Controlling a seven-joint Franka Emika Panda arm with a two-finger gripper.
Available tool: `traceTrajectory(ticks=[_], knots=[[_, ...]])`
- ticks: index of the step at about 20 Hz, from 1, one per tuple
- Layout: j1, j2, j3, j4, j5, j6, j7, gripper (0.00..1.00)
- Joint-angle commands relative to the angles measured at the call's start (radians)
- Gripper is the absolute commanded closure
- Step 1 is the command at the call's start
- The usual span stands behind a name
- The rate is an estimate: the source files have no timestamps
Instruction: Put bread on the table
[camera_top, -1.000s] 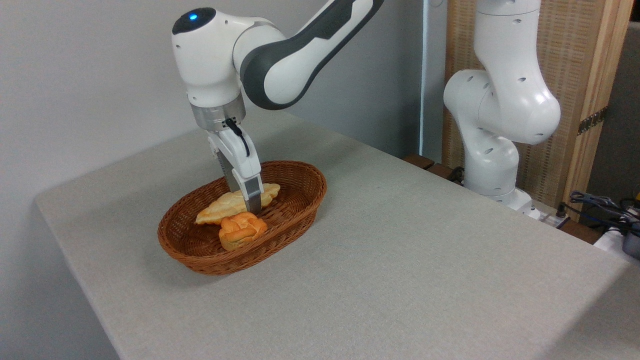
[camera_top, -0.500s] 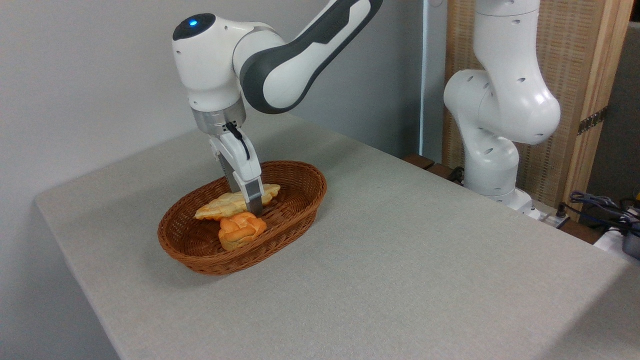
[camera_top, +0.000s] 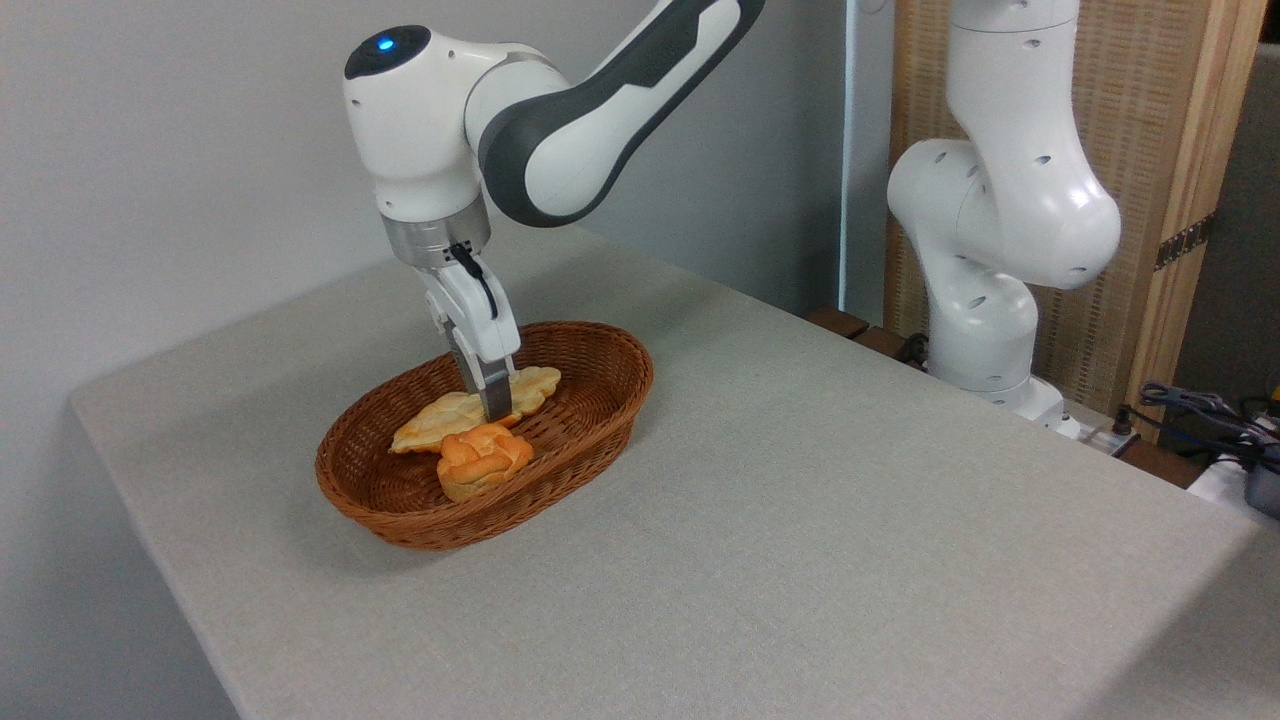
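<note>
The bread (camera_top: 450, 412), a long pale yellow pastry with browned scalloped edges, lies in the brown wicker basket (camera_top: 590, 400) on the grey table (camera_top: 800, 520). My gripper (camera_top: 497, 408) reaches straight down into the basket and is closing on the bread's middle. Both fingers show, the near one in front of the pastry; the far finger is partly hidden behind the near one. The bread still rests low in the basket, its left end on the weave.
A small round orange knotted bun (camera_top: 482, 460) sits in the basket just in front of the bread, touching it. The arm's white base (camera_top: 985, 330) stands off the table's far right edge, with cables (camera_top: 1210, 420) beside it. A wall runs behind the table's left side.
The near finger has shifted left onto the bread as the gripper closes. The bread tilted briefly, then settled back.
</note>
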Motion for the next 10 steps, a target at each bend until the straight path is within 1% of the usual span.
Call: traceTrajectory(ticks=[1,2,3,6,7,10], knots=[[-0.002,0.001,0.014,0.049,-0.018,-0.005,-0.027,0.76],[0.002,0.001,0.017,0.072,-0.019,-0.033,-0.029,0.75],[0.004,0.002,0.023,0.105,-0.021,-0.085,-0.027,0.75],[0.004,0.024,0.06,0.21,-0.021,-0.227,-0.018,0.75],[0.004,0.024,0.068,0.235,-0.019,-0.256,-0.016,0.75],[0.005,0.021,0.125,0.292,-0.011,-0.328,0.01,0.75]])
